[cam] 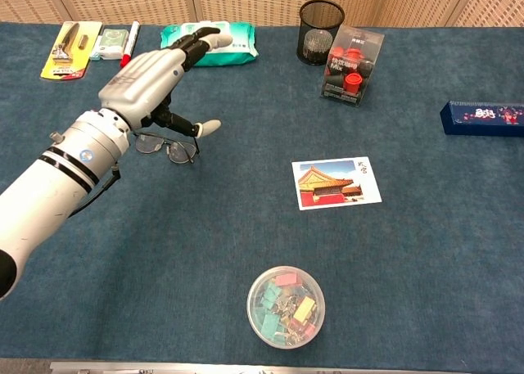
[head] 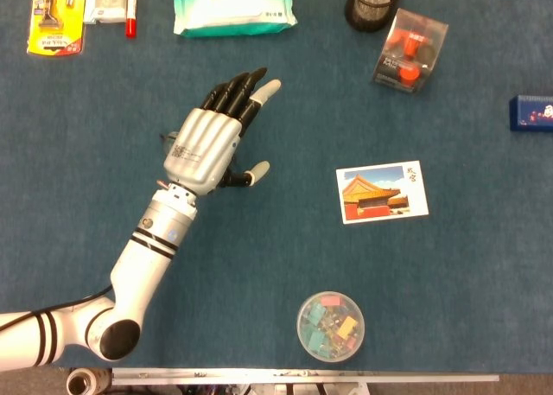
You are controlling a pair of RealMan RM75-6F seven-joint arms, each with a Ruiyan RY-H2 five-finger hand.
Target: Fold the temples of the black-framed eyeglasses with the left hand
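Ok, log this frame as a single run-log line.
stage: approach | left hand: open, above eyeglasses, contact unclear | eyeglasses: flat on table, temple state unclear | right hand: not in view

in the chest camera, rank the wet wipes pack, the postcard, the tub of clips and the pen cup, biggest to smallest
1. Wet wipes pack and postcard: about alike, and the pack lies farther off, so no firm order.
2. Tub of clips, nearest the camera, so possibly flattered.
3. Pen cup.
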